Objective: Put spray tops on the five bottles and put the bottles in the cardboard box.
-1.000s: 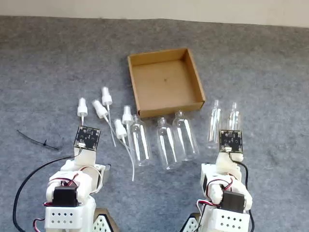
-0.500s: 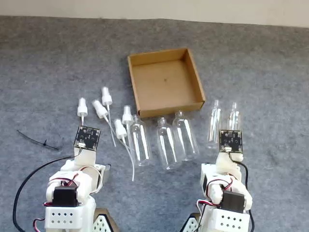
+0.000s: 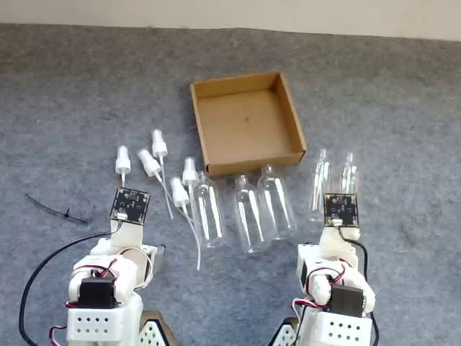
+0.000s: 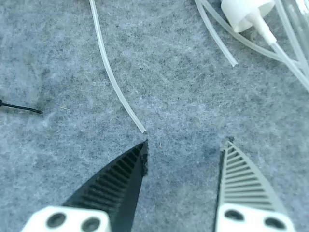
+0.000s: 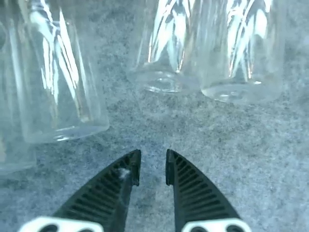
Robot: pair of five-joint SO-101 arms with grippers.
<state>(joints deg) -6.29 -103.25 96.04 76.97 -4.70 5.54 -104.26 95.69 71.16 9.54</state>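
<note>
The cardboard box point(image 3: 247, 122) stands open at the table's middle back. Three clear bottles point(image 3: 207, 210) point(image 3: 247, 216) point(image 3: 277, 198) lie capless in front of it, and two more point(image 3: 318, 184) point(image 3: 349, 173) lie to the right. Several white spray tops point(image 3: 149, 163) with thin tubes are scattered left of the bottles. My left gripper point(image 4: 186, 144) is open low over the felt, a tube end point(image 4: 141, 129) just ahead of one finger. My right gripper point(image 5: 152, 155) is open only a crack, facing the bases of the two right bottles point(image 5: 166, 58) point(image 5: 241, 53).
Grey felt point(image 3: 389, 94) covers the table. A black cable tie point(image 3: 57, 210) lies at the left, and its tip point(image 4: 19, 107) shows in the left wrist view. Both arm bases point(image 3: 104, 288) point(image 3: 335, 288) sit at the near edge.
The right arm's wrist has shifted slightly toward the bottles and a little left. The left arm, bottles, spray tops and box have not moved.
</note>
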